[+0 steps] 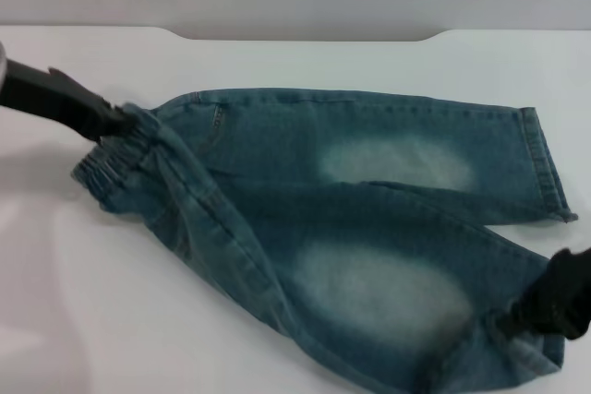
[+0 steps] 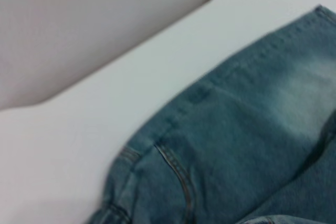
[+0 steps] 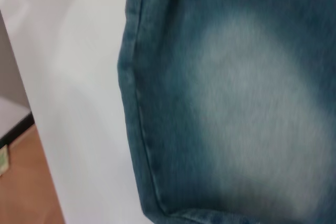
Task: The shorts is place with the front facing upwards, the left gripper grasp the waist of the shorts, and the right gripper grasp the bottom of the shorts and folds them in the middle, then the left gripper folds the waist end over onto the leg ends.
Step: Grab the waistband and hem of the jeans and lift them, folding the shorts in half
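Two tools pinch the shorts (image 1: 351, 219) lying on the counter (image 1: 277, 53), left tool (image 1: 109, 119) on the waist (image 1: 120, 159), right tool (image 1: 522, 313) on the near hem (image 1: 517, 357); lift both together, keeping the fold taut.

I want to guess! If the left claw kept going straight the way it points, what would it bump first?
Probably the waist of the shorts: the left gripper points right into that ruffled band and already seems to pinch it.

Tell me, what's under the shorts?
The white table shows all around the shorts, so they lie on it. The denim covers whatever is beneath. The left gripper grips the waistband, the right gripper a leg hem.
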`<action>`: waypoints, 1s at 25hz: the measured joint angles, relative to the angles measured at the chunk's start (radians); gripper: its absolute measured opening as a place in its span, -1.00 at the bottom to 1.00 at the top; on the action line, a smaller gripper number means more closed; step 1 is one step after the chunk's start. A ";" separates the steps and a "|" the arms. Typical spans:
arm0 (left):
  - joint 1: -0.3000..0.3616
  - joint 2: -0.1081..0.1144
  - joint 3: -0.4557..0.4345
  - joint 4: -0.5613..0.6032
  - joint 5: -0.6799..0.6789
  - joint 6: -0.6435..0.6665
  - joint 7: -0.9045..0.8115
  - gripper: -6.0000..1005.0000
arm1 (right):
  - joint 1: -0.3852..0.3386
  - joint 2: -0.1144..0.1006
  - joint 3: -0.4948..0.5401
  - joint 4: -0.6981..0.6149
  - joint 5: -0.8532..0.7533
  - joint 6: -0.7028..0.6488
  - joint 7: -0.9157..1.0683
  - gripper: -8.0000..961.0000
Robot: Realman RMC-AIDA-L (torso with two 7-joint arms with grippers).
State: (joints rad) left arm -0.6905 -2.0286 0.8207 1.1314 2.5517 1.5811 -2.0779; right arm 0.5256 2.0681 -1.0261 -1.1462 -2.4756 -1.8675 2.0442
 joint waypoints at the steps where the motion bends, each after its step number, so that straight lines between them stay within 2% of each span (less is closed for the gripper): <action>1: 0.006 -0.001 -0.022 0.049 -0.008 0.002 -0.003 -0.91 | -0.012 0.000 0.006 -0.023 0.022 0.000 -0.008 -0.94; 10: 0.000 -0.002 -0.047 0.086 -0.017 -0.004 -0.015 -0.91 | -0.087 0.001 0.150 -0.154 0.217 -0.007 -0.105 -0.94; 19: -0.001 0.000 -0.051 0.118 -0.017 -0.060 -0.037 -0.91 | -0.127 0.004 0.294 -0.236 0.335 0.005 -0.160 -0.94; 25: 0.007 -0.014 -0.051 0.130 -0.018 -0.142 -0.050 -0.91 | -0.144 0.005 0.347 -0.263 0.380 0.050 -0.174 -0.94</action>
State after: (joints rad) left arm -0.6832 -2.0426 0.7700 1.2617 2.5341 1.4389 -2.1275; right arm 0.3821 2.0733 -0.6787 -1.4091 -2.0955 -1.8176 1.8698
